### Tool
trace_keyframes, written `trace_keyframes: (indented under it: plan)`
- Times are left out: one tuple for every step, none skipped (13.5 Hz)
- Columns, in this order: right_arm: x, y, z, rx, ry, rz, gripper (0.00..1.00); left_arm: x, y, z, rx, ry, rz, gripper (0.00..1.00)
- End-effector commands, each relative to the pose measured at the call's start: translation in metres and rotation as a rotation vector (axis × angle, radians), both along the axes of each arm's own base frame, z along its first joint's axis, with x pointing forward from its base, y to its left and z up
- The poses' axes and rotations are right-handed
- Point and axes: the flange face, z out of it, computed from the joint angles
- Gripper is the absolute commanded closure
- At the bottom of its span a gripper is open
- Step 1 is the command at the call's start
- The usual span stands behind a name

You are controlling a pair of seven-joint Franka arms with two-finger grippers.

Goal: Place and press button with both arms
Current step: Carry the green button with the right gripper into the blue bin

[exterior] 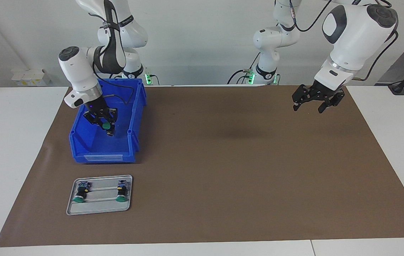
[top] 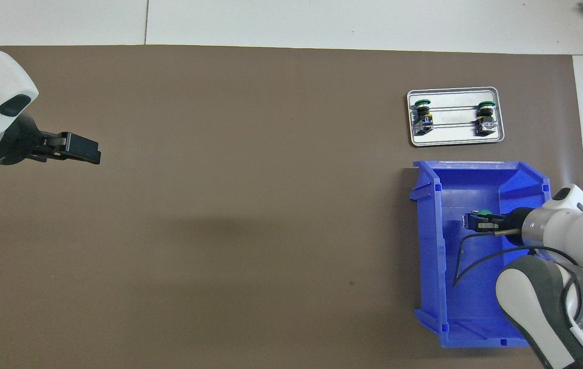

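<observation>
While gripping inside bin:
right gripper (exterior: 106, 125): pinching button (exterior: 106, 125) in blue bin (exterior: 135, 106), about to release it there
left gripper (exterior: 312, 102): spread, waiting over mat (exterior: 223, 160)

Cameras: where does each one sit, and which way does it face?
Facing view: high across the table, looking at both arms; right end effector holds a button in the blue bin.
Overhead view: above the robots' end, looking steeply down; left end effector waits over the mat.
Shared: bin, tray, both end effectors, half a turn apart.
</observation>
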Motion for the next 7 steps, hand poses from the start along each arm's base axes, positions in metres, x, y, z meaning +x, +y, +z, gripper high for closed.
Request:
trace_keyframes:
  plan:
    - [0.001, 0.0004, -0.0073, 0.009, -0.014, 0.005, 1.0, -0.0059, 0.0018, 0.0017, -0.007, -0.012, 0.008, 0.0]
    - [0.0008, 0.0012, -0.0092, 0.01, -0.007, 0.007, 0.94, -0.0059, 0.0018, 0.0017, -0.007, -0.012, 0.008, 0.0]
    - [0.0008, 0.0014, -0.0112, 0.013, 0.002, 0.007, 0.73, -0.0061, 0.0018, 0.0016, -0.007, -0.011, 0.008, 0.0]
    - [0.0008, 0.0021, -0.0121, 0.013, 0.005, 0.01, 0.55, -0.0059, 0.0018, 0.0017, -0.007, -0.012, 0.008, 0.0]
    - [0.0007, 0.0029, -0.0123, 0.012, 0.007, 0.013, 0.5, -0.0059, 0.0018, 0.0017, -0.007, -0.012, 0.008, 0.0]
    - [0.0005, 0.0037, -0.0126, 0.013, 0.01, 0.015, 0.45, -0.0061, 0.0018, 0.0016, -0.007, -0.011, 0.008, 0.0]
    - [0.0004, 0.004, -0.0124, 0.015, 0.017, 0.018, 0.21, -0.0061, 0.0018, 0.0016, -0.007, -0.011, 0.008, 0.0]
